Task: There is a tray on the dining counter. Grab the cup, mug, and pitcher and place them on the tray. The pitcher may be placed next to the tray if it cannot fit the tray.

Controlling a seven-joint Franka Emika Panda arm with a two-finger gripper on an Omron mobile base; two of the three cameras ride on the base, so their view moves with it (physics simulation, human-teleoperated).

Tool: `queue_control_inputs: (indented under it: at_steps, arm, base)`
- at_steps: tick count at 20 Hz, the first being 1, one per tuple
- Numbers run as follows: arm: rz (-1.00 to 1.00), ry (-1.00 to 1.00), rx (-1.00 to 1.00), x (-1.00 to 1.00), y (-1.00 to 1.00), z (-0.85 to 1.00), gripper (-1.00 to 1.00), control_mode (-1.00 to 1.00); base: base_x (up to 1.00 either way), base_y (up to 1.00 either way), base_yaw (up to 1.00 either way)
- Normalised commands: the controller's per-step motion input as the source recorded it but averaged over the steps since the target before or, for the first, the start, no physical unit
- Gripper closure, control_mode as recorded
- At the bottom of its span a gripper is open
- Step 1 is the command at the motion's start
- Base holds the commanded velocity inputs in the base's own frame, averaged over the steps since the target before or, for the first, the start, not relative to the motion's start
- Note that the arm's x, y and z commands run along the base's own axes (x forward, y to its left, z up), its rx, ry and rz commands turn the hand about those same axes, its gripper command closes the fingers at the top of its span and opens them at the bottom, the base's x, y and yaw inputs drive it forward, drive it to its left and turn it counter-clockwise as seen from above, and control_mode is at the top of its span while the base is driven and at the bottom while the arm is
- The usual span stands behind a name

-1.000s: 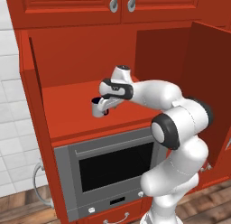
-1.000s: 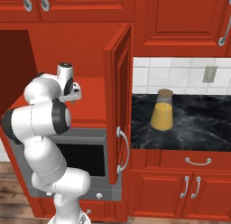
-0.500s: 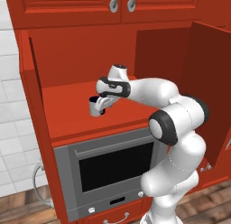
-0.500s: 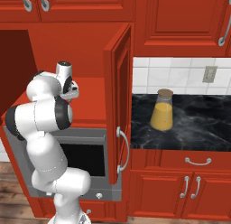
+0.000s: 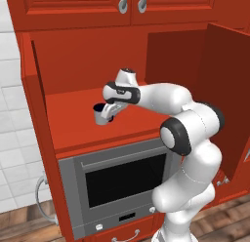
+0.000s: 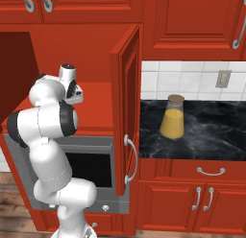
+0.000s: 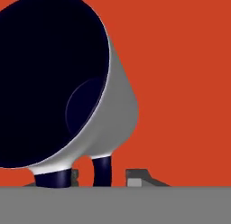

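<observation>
My gripper point(image 5: 108, 112) is at the mug point(image 5: 101, 114), which stands on the red cabinet shelf point(image 5: 78, 126) near its middle, above the oven point(image 5: 122, 182). My jaws look still open at the mug's dark handle, so I cannot confirm a firm hold. I judge the grip should close fully, then lift straight up, level, clearing the open door point(image 6: 126, 112).

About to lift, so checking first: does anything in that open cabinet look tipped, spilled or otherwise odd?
Nothing stands out. The mug stands upright on the red cabinet shelf, nothing spilled, with the end effector at its rim. The pitcher is upright on the black counter.
</observation>
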Motion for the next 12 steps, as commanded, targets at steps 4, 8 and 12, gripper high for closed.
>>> queue_control_inputs:
  at_steps: [4,8,12]
  arm:
    - [0.00,-0.02,0.00,-0.14,0.00,-0.01,1.00,-1.00]
    - [0.00,-0.03,0.00,-0.35,0.00,-0.04,1.00,-1.00]
    - [0.00,-0.06,0.00,-0.63,-0.02,-0.10,1.00,-1.00]
  base:
    - [0.00,0.00,0.00]
    - [0.00,0.00,0.00]
    - [0.00,0.00,0.00]
